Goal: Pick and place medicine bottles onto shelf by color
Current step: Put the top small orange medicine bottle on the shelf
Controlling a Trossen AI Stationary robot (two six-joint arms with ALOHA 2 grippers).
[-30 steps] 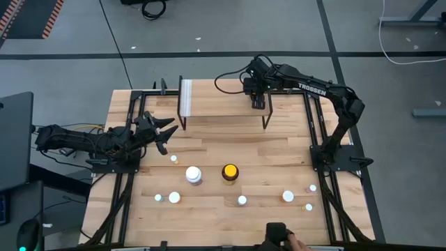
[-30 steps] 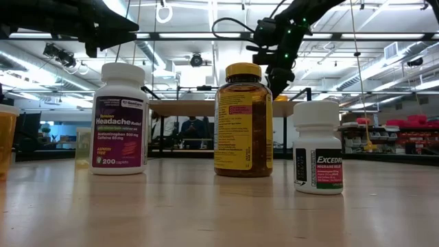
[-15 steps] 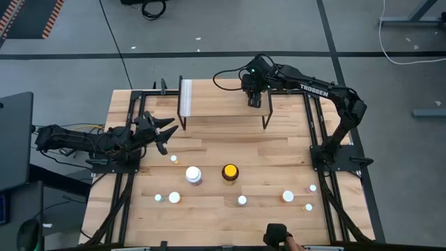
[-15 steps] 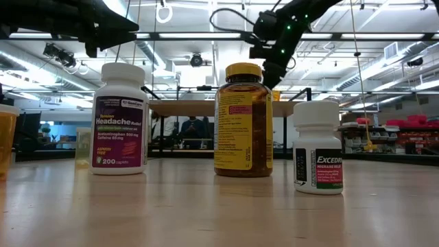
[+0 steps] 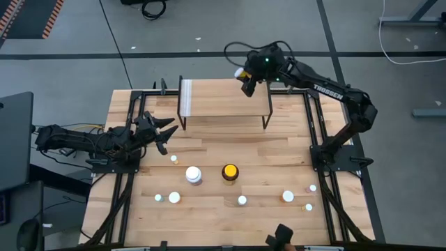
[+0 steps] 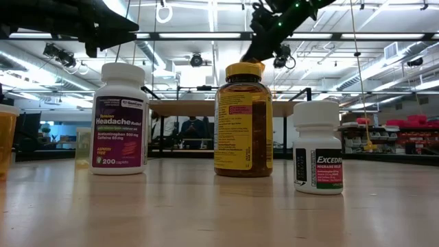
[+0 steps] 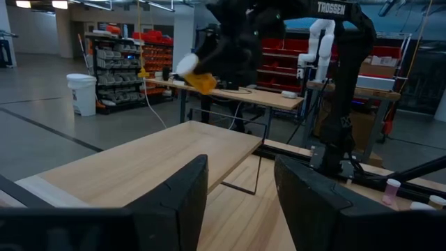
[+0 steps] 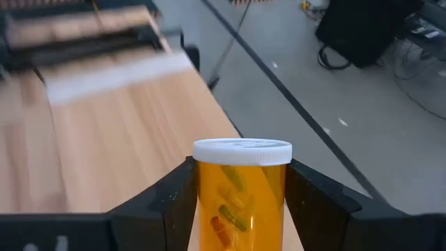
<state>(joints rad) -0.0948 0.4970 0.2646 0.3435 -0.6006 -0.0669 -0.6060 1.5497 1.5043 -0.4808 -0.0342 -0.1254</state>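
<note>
A small orange bottle (image 8: 242, 199) with a white cap hangs in the air above the far right end of the shelf (image 5: 223, 104), with my right gripper (image 5: 246, 75) shut on it. The left wrist view shows this bottle (image 7: 201, 78) tilted over the wooden shelf (image 7: 153, 160). My left gripper (image 5: 164, 132) waits open at the table's left, level and pointing at the shelf, with nothing between its fingers. Other medicine bottles stand on their bases on the table's near half, among them a large white one (image 5: 194, 174) and a dark amber one with a yellow cap (image 5: 230, 171). My right gripper pinches the orange bottle's body (image 8: 208, 209) between its two fingers (image 8: 171, 206), on opposite sides below the white cap (image 8: 242, 150). The fingers slant down from the table's right. The bottle is lifted clear of the shelf and is tilted, with its cap toward the table's left.
Several small bottles stand along the near edge, from one (image 5: 158, 198) at the left to one (image 5: 309, 206) at the right, and another stands alone (image 5: 173, 159) near my left gripper. A whitish strip (image 5: 186, 97) marks the shelf's left end. Black frame rails run along both table sides.
My right gripper has risen from the shelf's right end and gone a little toward the table's far edge, tipping nearer to level and rolling as it went. The orange bottle has gone up with it and now hangs tilted, clear above the shelf.
</note>
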